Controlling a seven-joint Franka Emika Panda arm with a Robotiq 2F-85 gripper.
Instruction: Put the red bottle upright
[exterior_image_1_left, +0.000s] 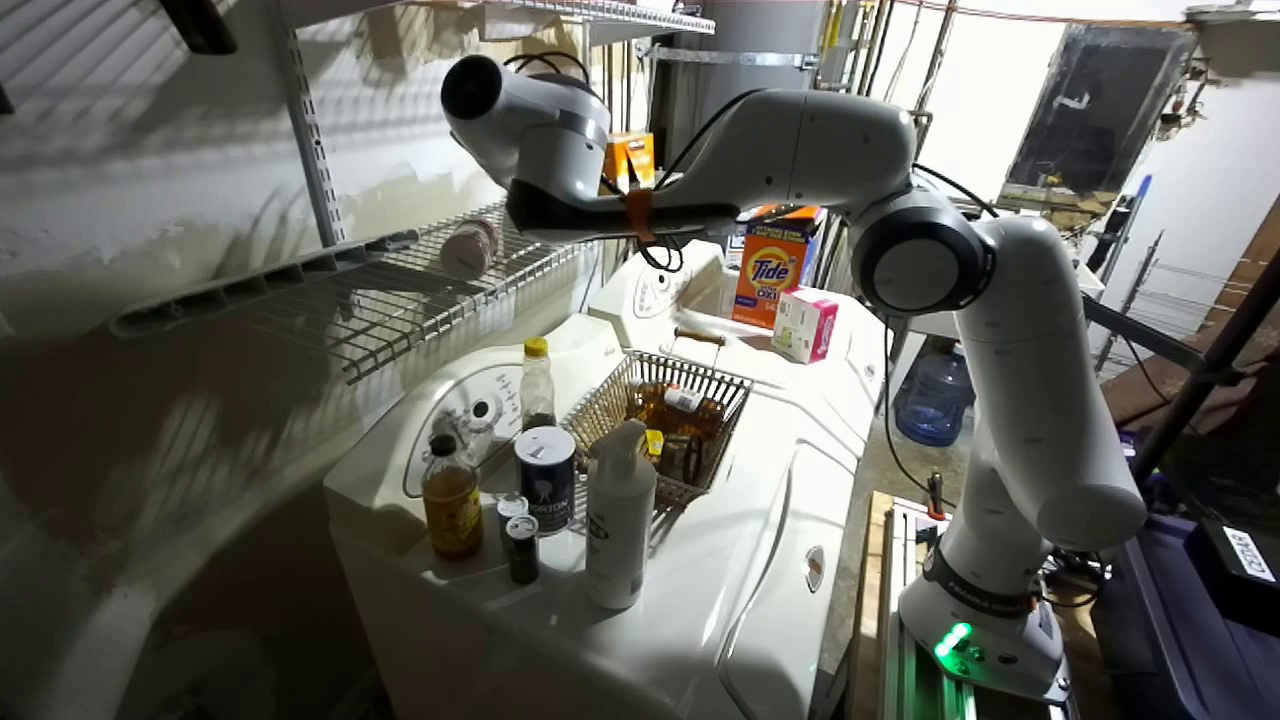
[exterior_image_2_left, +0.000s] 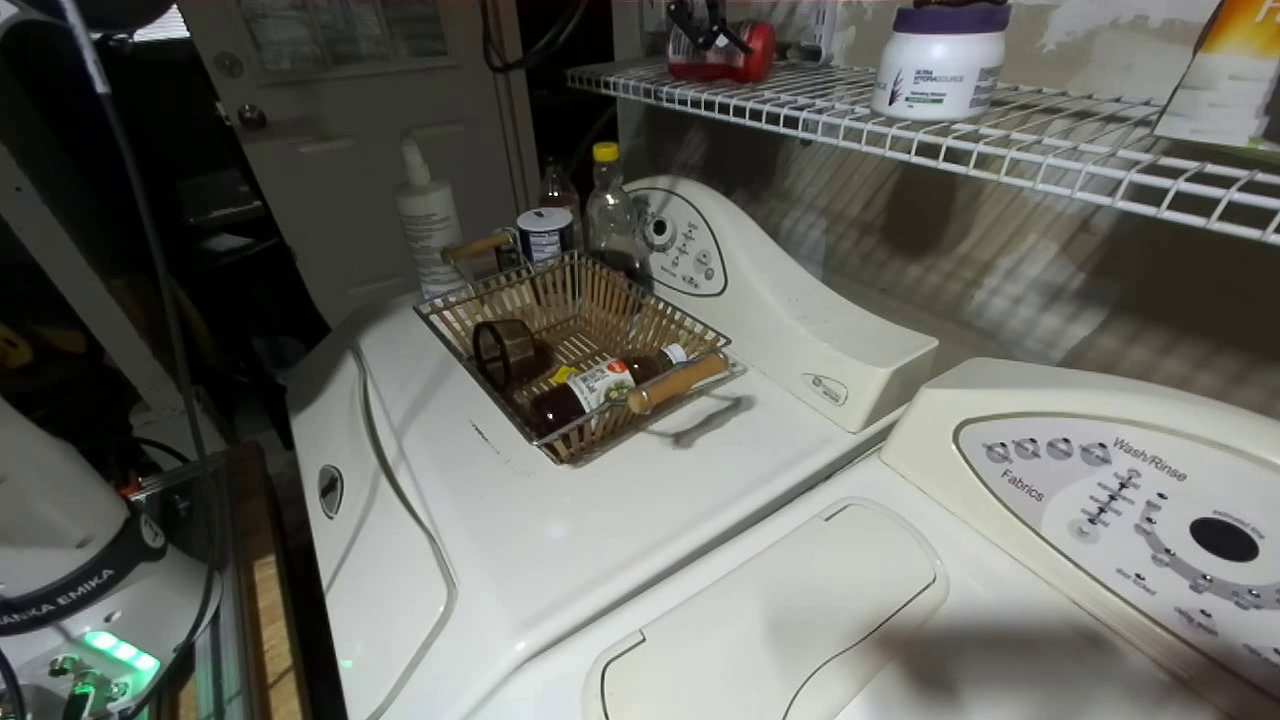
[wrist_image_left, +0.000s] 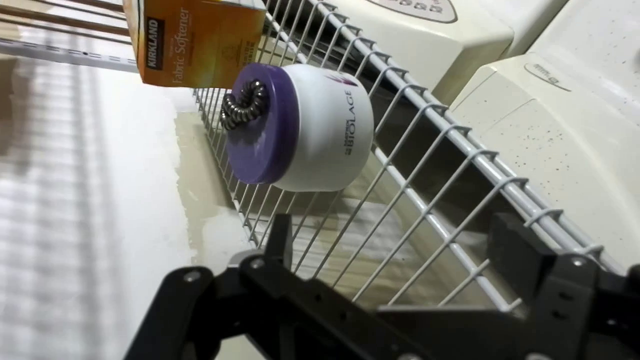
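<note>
The red bottle (exterior_image_2_left: 728, 66) lies on its side near a front corner of the wire tabletop (exterior_image_2_left: 850, 138), which presumably checks its rolling. In the wrist view the claw (wrist_image_left: 397, 237) is wide apart and empty, probably to straddle the bottle. Farther along the front edge, a purple-lidded jar (exterior_image_2_left: 935, 75) stands on its flat base.

Readable lettering
Box (exterior_image_1_left: 768, 268) near far edge of table (exterior_image_1_left: 715, 545): "Tide"; carton (wrist_image_left: 200, 42): "KIRKLAND Fabric Softener"; jar (wrist_image_left: 317, 127): "BIOLAGE"; panel (exterior_image_2_left: 1130, 550): "Wash/Rinse".
</note>
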